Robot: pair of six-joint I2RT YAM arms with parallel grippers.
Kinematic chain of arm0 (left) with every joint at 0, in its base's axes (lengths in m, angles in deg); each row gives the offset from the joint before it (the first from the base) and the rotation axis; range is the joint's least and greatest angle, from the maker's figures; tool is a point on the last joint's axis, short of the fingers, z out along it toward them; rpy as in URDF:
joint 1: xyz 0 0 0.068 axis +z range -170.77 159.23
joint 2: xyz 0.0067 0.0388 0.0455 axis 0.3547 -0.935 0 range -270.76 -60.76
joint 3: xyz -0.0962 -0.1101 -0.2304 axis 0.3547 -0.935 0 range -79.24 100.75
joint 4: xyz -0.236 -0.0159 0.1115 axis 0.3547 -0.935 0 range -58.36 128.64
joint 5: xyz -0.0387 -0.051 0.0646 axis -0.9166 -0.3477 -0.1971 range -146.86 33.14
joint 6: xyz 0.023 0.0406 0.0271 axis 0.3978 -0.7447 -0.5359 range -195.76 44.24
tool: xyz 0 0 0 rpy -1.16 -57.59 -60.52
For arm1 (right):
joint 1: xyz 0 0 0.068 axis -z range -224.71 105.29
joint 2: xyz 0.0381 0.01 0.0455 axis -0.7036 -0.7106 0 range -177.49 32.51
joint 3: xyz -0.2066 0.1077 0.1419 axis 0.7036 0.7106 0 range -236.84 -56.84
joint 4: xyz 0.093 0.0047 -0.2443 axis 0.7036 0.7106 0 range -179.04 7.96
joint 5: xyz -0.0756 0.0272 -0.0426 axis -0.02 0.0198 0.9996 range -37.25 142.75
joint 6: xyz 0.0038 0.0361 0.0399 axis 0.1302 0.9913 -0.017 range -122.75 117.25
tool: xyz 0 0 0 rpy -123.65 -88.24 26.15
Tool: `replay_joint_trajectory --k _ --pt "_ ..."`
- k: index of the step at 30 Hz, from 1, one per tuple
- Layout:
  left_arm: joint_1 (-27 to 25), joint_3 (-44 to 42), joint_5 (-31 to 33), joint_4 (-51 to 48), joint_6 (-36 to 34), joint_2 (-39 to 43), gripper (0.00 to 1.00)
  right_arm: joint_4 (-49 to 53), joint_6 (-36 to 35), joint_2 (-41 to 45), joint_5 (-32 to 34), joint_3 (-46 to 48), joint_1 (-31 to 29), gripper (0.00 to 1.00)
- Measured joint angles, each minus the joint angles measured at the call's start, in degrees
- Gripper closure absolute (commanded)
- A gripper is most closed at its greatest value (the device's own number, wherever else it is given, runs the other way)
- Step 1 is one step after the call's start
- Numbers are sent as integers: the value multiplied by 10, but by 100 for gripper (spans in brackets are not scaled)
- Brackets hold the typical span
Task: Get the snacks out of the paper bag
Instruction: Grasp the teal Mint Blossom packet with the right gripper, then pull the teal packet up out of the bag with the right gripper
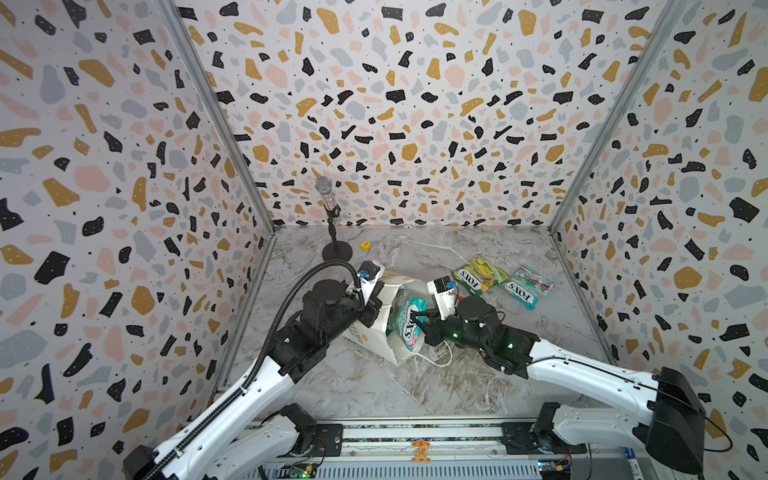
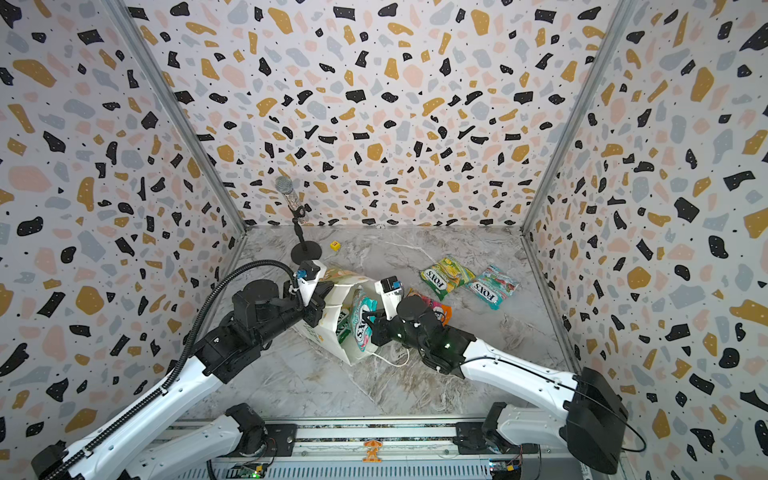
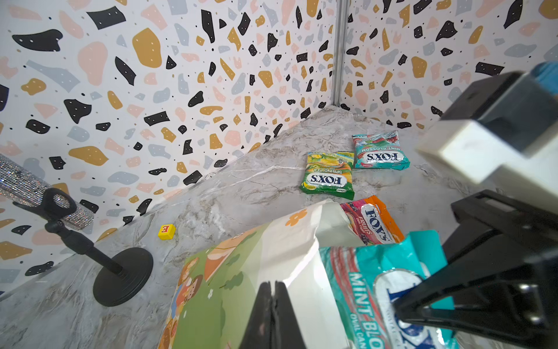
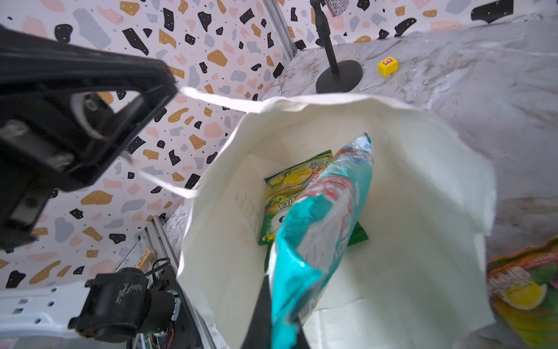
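While the left tool point(image 3: 273, 290) pinches the rim of the paper bag point(image 1: 399, 353), the right tool point(image 1: 423, 321) pinches a teal pouch point(image 4: 326, 217) at its mouth; a green pouch point(image 4: 287, 196) lies inside; three other pouches point(image 1: 478, 276) lie on the desk point(image 1: 374, 395) nearby.

- Mostly hidden behind right arm point(image 2: 440, 345) in a top view: orange pouch point(image 2: 441, 309).
- Half covered by teal pouch point(image 4: 320, 217) inside paper bag point(image 4: 422, 181): green pouch point(image 4: 287, 193).
- Cut off at left wrist view's edge: microphone point(image 3: 27, 184).

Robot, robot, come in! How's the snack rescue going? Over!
Left gripper shut on paper bag rim. Right gripper shut on teal pouch, partly out. Green pouch inside. Microphone stand well clear.
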State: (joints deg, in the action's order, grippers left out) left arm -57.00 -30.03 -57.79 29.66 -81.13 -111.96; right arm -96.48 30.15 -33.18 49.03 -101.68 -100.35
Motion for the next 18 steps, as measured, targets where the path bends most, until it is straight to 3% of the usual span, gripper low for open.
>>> replay_joint_trajectory --k 11,18 --pt "0 0 0 0 0 0 100 105 -76 164 29 7 0 100" --pt "0 0 0 0 0 0 100 170 -92 219 83 -7 2 100"
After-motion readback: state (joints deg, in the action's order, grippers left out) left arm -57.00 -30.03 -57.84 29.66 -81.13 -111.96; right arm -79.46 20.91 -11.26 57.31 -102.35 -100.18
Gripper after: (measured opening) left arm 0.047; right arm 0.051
